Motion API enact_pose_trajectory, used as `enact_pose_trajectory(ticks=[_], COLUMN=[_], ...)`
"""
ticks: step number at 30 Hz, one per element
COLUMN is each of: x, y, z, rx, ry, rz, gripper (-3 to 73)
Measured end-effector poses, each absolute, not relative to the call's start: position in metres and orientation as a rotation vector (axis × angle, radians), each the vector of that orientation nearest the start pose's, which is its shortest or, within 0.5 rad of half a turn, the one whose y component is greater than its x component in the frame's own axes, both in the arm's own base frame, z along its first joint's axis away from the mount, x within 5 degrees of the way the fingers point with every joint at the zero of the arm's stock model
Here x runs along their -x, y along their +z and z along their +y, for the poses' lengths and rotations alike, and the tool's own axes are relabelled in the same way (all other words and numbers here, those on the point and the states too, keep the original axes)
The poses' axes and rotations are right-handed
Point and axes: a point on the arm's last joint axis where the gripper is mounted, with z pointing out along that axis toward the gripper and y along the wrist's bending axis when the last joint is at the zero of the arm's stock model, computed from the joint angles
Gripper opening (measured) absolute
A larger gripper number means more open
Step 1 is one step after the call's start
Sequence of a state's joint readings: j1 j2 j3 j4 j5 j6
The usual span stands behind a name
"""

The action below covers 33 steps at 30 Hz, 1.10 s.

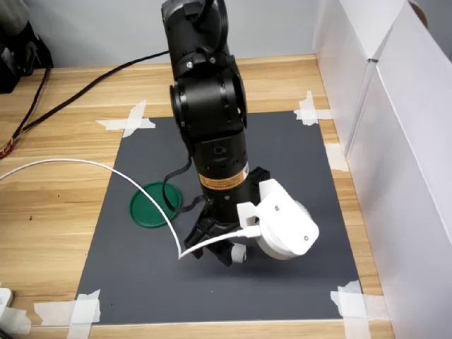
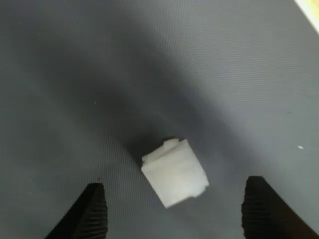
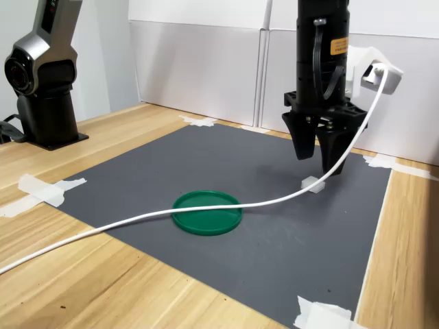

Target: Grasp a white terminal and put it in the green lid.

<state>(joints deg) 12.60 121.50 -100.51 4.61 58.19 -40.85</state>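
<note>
— Gripper [image 3: 319,159]?
— Pointed straight down over the dark mat [image 3: 206,164], fingers parted wide, nothing held. In the wrist view, two black ribbed fingertips [image 2: 89,214] stood well apart, one on either side of the block.

— And the white terminal [image 2: 174,172]?
— Lay on the mat, between the fingertips but touching neither. Sat slightly turned against the line of the fingers, with a small raised step along one edge. In the second exterior view, seen as a small white block [image 3: 313,184] on the mat just under the finger ends, a little gap above it. In the first exterior view, mostly hidden behind the gripper [image 1: 219,256] and the white camera housing [image 1: 284,227]; only a bit of white low by the fingers, not sure enough to call.

— Where on the mat?
— Toward the mat's near edge in the first exterior view, roughly midway along it. In the second exterior view, nearer the middle than the far right corner.

— Green lid [image 3: 206,211]?
— Flat on the mat, raised rim up, well apart from the terminal. Nothing seen inside. In the first exterior view [image 1: 156,204], toward the mat's left edge, partly crossed by a white cable [image 1: 106,169] and a black one.

— Anything else?
— White tape strips [image 1: 127,121] at the mat's corners, wooden table [image 1: 49,212] underneath, white panels [image 1: 395,141] along one side. Another dark robot base [image 3: 42,75] stood on the table off the mat's far left corner in the second exterior view.
</note>
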Motion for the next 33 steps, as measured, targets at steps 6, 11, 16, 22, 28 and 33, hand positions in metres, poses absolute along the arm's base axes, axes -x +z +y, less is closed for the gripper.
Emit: enact_pose_trajectory(ticks=[6,11,16,22,28,33], x=[-0.442,-0.444,-0.445,-0.445,-0.445,-0.445], y=[0.197,0.189,0.185,0.183,0.183,0.183], z=[0.105,0.106,0.106,0.106,0.106,0.106], rx=[1.251,1.253,1.254,1.254,1.232,1.211], ry=[0.013,0.017,0.024,0.026,0.029,0.033], rz=[2.593,2.603,2.611,2.616,2.626,2.634], gripper=[66.0,66.0,66.0,59.6,38.3,33.5])
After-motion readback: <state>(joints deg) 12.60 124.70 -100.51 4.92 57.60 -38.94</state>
